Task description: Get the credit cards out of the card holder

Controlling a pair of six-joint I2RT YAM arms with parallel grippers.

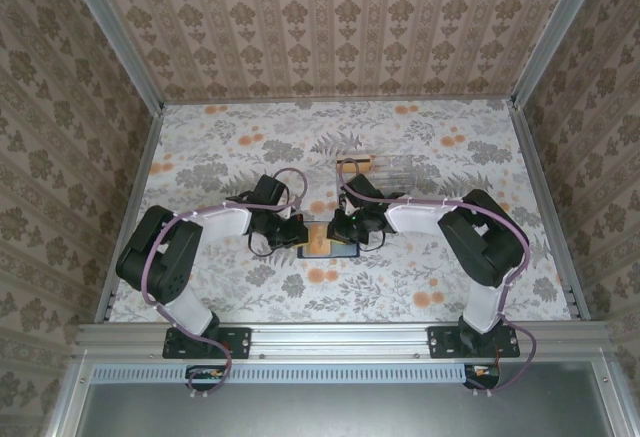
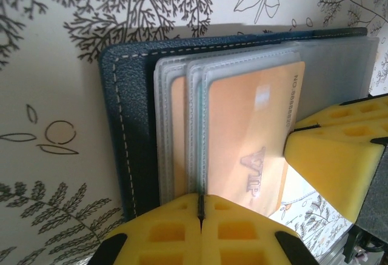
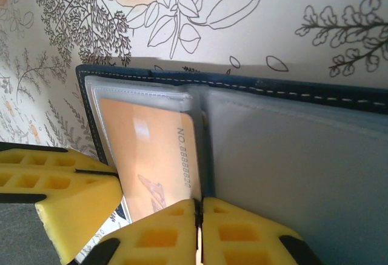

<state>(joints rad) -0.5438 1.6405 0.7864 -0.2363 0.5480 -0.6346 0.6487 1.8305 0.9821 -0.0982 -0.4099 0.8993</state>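
At tabletop (image 1: 200, 157) centre: card holder (image 1: 328, 250) lies open between both grippers. Orange card (image 2: 248, 137) sits in clear front pocket, more cards in the sleeves behind. Left gripper (image 2: 200, 216) clenched at pocket-stack edge, right gripper (image 3: 197, 219) clenched at the card's numbered edge; actual pinch unclear. Clear box (image 1: 395, 169) lies farther back, tan card (image 1: 355, 165) at its left end.

Black arms (image 1: 160, 252) with white forearms (image 1: 225, 219) carry purple cables (image 1: 292, 173) and yellow, grid-moulded fingers (image 2: 163, 234).
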